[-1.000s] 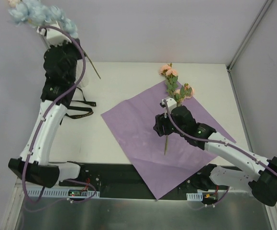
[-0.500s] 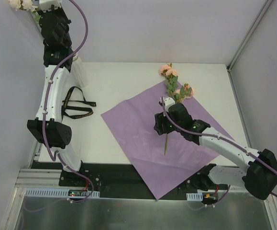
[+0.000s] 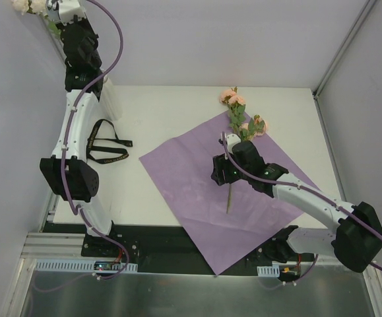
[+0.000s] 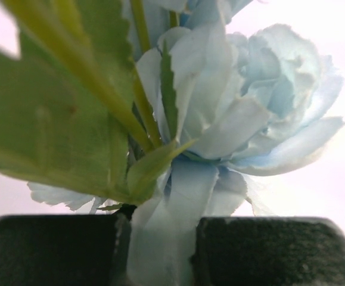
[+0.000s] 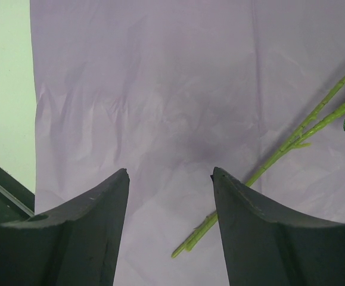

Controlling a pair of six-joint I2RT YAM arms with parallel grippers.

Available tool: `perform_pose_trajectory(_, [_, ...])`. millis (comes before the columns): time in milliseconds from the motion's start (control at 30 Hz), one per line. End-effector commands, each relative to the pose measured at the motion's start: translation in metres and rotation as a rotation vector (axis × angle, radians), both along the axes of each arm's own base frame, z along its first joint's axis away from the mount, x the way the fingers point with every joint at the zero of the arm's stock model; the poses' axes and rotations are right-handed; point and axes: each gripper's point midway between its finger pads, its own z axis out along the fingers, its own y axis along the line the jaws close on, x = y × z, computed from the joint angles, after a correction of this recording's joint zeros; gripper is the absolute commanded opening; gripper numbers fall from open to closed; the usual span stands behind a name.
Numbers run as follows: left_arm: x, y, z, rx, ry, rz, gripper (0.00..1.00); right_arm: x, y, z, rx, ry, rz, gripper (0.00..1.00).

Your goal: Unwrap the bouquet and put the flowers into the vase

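The left arm is found raised since the earlier frame, its left claw (image 4: 160,250) clamped on the pale blue flowers (image 4: 261,101), high up at the vase (image 3: 109,99). A missed narrow mouth or a toppled vase is judged possible, the leafy stems being floppy. The right claw (image 5: 169,196) is held with jaws apart over the purple paper (image 5: 160,89), beside the peach roses (image 3: 233,99) lying there.

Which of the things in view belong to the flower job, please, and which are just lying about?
Job: blue flowers, held in the left gripper; pink roses on the purple paper sheet; white vase, partly hidden at the far left.
Lying about: purple paper sheet; black ribbon.
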Motion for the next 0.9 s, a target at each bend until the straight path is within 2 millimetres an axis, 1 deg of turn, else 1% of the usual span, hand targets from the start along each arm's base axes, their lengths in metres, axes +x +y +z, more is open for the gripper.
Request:
perform_pose_trajectory(0, [0.009,0.011,-0.027,-0.043,-0.012,0.036,0.0,0.011,0.01,0.022,0.062,-0.04,-0.004,0.61])
perform_pose_trajectory(67, [0.014,0.016,-0.046,-0.061,0.015,0.061,0.0,0.01,0.01,0.023,0.064,-0.038,0.0,0.61])
perform_pose_trajectory(100, [0.019,0.019,-0.064,-0.07,0.048,0.079,0.0,0.009,0.01,0.023,0.063,-0.039,0.0,0.61])
perform_pose_trajectory(167, [0.022,0.022,-0.079,-0.087,0.07,0.099,0.0,0.009,0.009,0.023,0.063,-0.039,-0.001,0.61])
perform_pose_trajectory(200, [0.025,0.025,-0.095,-0.091,0.097,0.113,0.0,0.009,0.008,0.023,0.061,-0.039,-0.004,0.61])
perform_pose_trajectory(233, [0.026,0.025,-0.1,-0.092,0.101,0.117,0.07,0.008,0.007,0.023,0.062,-0.04,-0.005,0.61])
perform_pose_trajectory(267, [0.027,0.026,-0.111,-0.099,0.117,0.124,0.12,0.008,0.007,0.022,0.061,-0.039,-0.004,0.61])
perform_pose_trajectory(300, [0.028,0.027,-0.116,-0.102,0.126,0.128,0.16,0.008,0.006,0.021,0.06,-0.038,-0.006,0.61])
perform_pose_trajectory(333, [0.029,0.027,-0.119,-0.101,0.132,0.127,0.26,0.008,0.007,0.022,0.062,-0.038,-0.004,0.61])
perform_pose_trajectory(367, [0.03,0.026,-0.126,-0.098,0.147,0.124,0.32,0.007,0.006,0.023,0.063,-0.037,-0.004,0.61])
perform_pose_trajectory(400, [0.031,0.025,-0.126,-0.095,0.149,0.118,0.4,0.007,0.006,0.023,0.063,-0.037,-0.004,0.61])
perform_pose_trajectory(433, [0.032,0.023,-0.127,-0.088,0.156,0.103,0.58,0.007,0.006,0.025,0.067,-0.04,-0.002,0.61])
perform_pose_trajectory(467, [0.032,0.021,-0.13,-0.083,0.173,0.095,0.67,0.006,0.006,0.025,0.067,-0.04,-0.002,0.61])
perform_pose_trajectory(500, [0.03,0.02,-0.128,-0.082,0.181,0.087,0.79,0.005,0.006,0.026,0.068,-0.039,0.0,0.61])
perform_pose_trajectory(533, [0.029,0.019,-0.128,-0.082,0.188,0.08,0.86,0.005,0.005,0.028,0.071,-0.042,-0.001,0.61])
perform_pose_trajectory(567, [0.023,0.019,-0.126,-0.084,0.207,0.078,0.99,0.004,0.004,0.028,0.07,-0.041,-0.001,0.61])
perform_pose_trajectory(633, [0.015,0.016,-0.123,-0.116,0.221,0.065,0.99,0.003,0.004,0.032,0.07,-0.039,0.0,0.61])
perform_pose_trajectory(667, [0.004,0.013,-0.114,-0.152,0.207,0.048,0.99,0.001,0.004,0.032,0.079,-0.017,-0.018,0.61])
perform_pose_trajectory(700, [-0.004,0.011,-0.125,-0.176,0.256,0.04,0.99,0.0,0.003,0.033,0.081,-0.013,-0.021,0.61])
perform_pose_trajectory(733, [-0.012,0.008,-0.126,-0.203,0.268,0.024,0.99,0.002,0.003,0.037,0.08,-0.013,-0.025,0.62])
perform_pose_trajectory(767, [-0.03,-0.001,-0.126,-0.27,0.256,-0.024,0.99,-0.001,0.001,0.034,0.063,0.011,-0.03,0.61])
perform_pose_trajectory(800, [-0.041,-0.007,-0.135,-0.309,0.28,-0.05,0.99,-0.002,0.0,0.033,0.054,0.024,-0.036,0.62])
perform_pose_trajectory(833, [-0.051,-0.014,-0.14,-0.347,0.281,-0.087,0.99,0.0,0.001,0.034,0.044,0.037,-0.044,0.62])
perform_pose_trajectory(867, [-0.074,-0.022,-0.147,-0.42,0.269,-0.13,0.99,-0.003,-0.003,0.029,0.017,0.065,-0.052,0.62])
